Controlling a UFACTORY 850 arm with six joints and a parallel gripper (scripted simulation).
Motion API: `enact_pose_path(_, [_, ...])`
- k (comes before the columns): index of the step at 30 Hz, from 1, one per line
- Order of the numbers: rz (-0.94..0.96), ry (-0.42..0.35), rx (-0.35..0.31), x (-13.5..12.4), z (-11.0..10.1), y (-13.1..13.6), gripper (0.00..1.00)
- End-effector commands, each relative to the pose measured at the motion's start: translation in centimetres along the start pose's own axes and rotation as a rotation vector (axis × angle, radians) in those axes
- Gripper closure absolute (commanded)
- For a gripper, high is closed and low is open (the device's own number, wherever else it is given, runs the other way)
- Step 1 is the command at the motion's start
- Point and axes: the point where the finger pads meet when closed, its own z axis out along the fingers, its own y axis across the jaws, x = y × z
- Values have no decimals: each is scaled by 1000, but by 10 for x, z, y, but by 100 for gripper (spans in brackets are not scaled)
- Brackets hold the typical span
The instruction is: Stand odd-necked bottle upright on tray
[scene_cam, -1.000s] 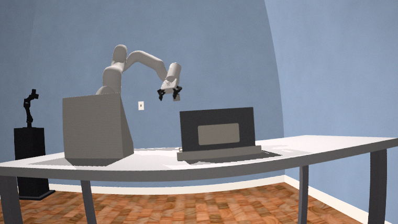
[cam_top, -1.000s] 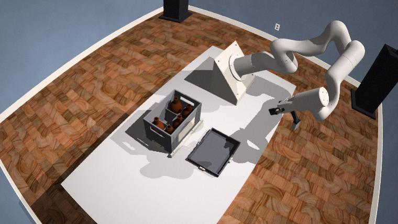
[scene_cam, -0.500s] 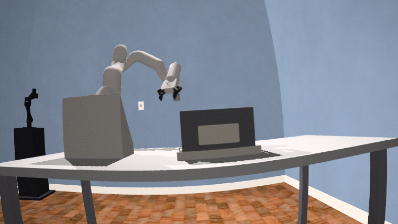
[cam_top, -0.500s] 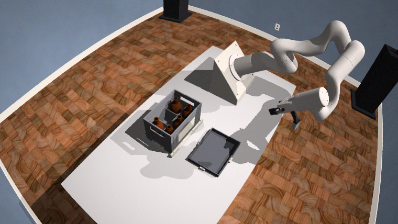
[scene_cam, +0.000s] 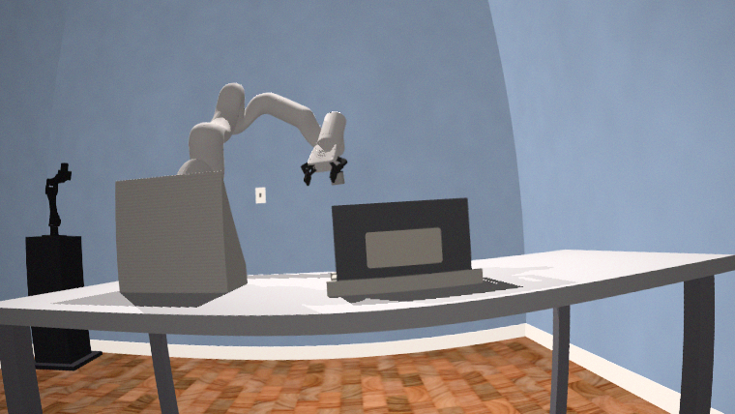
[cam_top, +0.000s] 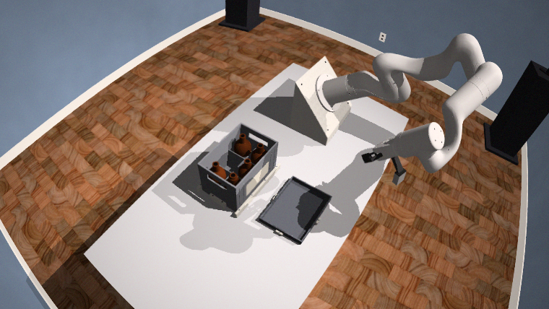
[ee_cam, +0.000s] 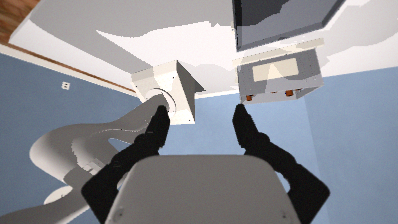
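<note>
A dark grey crate (cam_top: 216, 178) (scene_cam: 400, 213) (ee_cam: 310, 70) stands in the middle of the white table (cam_top: 214, 268). Several brown bottles stand upright in its compartments, among them a wide one (cam_top: 243, 144) at the back, one (cam_top: 258, 151) beside it and one (cam_top: 217, 170) at the front left. Their necks are too small to compare. In the wrist view only some bottle tops (ee_cam: 289, 93) peek over the crate's rim. A dark, empty tray (cam_top: 293, 209) (ee_cam: 285, 20) lies flat to the right of the crate. My gripper (cam_top: 383, 167) (scene_cam: 322, 176) (ee_cam: 200, 112) is open and empty. It hangs high over the table's right edge, well away from the crate and the tray.
The arm's wedge-shaped mount (cam_top: 322, 103) (scene_cam: 174, 236) (ee_cam: 165, 85) stands at the back of the table. Black pedestals (cam_top: 514, 111) (cam_top: 242, 13) stand on the wooden floor beyond the table. A cream base strip (cam_top: 261, 188) runs under the crate on the tray's side.
</note>
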Motion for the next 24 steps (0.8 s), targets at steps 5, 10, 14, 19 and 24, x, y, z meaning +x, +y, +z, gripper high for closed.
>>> enact_pose_path(5, [51, 66, 61, -8, 14, 64, 0])
enact_pose_path(10, [75, 97, 82, -16, 22, 91, 0])
enact_pose_path(14, [96, 126, 98, -25, 31, 115, 0])
enact_pose_path(19, [122, 162, 116, -38, 44, 143, 0])
enact_pose_path(24, [145, 195, 130, -52, 56, 168, 0])
